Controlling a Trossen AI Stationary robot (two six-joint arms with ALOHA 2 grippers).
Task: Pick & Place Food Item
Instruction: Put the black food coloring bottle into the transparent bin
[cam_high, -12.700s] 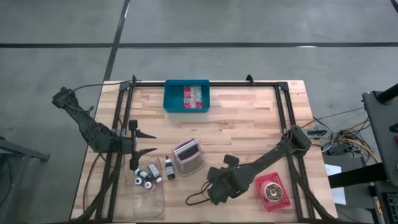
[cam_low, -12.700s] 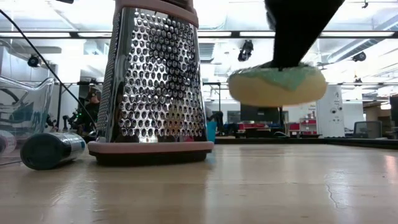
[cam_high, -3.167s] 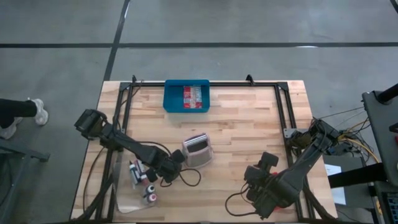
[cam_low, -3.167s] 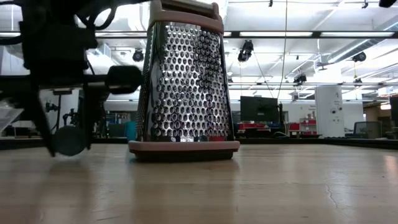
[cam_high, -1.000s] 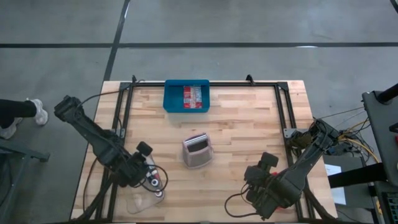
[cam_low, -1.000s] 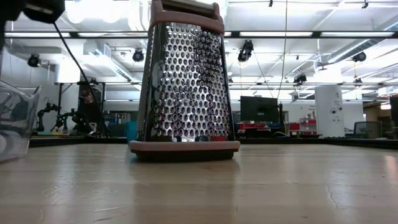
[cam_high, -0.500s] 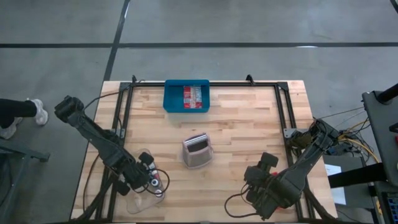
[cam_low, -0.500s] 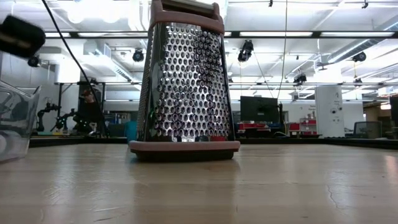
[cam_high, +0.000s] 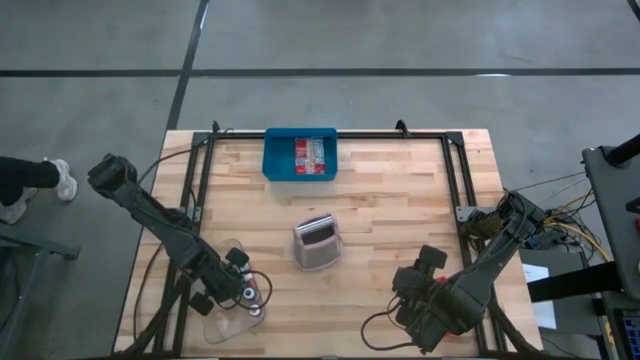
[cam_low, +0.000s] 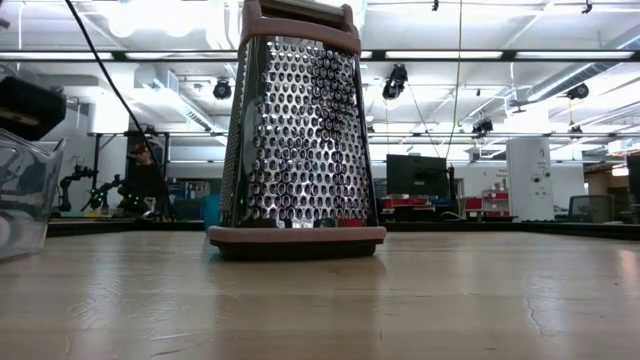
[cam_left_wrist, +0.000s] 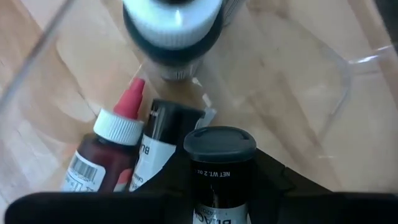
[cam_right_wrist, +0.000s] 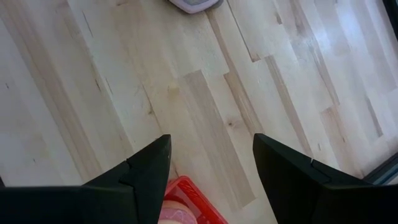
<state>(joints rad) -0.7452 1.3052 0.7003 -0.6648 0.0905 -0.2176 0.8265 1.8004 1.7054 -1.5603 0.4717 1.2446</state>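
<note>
My left gripper (cam_high: 240, 285) hangs over a clear plastic container (cam_high: 225, 318) near the table's front left corner, shut on a small black-capped bottle (cam_left_wrist: 217, 163). Under it in the container lie a red-tipped bottle with a white cap (cam_left_wrist: 117, 134), a black bottle with a white label (cam_left_wrist: 160, 135) and a white-capped bottle (cam_left_wrist: 171, 23). My right gripper (cam_right_wrist: 210, 163) stands open above the wood near the front right. A red plate (cam_right_wrist: 186, 200) shows just below its fingers. My left gripper pinches the black-capped bottle by its labelled body (cam_left_wrist: 217, 200), just behind the cap, between the two fingers (cam_left_wrist: 277, 182). The fingers slant steeply down and lie along the bottle, whose cap end points up. Whether it touches the bottles beneath, I cannot tell.
A metal box grater with a pink base (cam_high: 317, 243) stands upright at mid-table and fills the low view (cam_low: 300, 130). A blue bin (cam_high: 300, 153) with packets sits at the far edge. A person's leg and shoe (cam_high: 35, 180) show on the floor at left.
My left gripper has come down toward the clear container with the bottle now in its hold, and it has tipped to point more steeply down. My right gripper has risen and opened.
</note>
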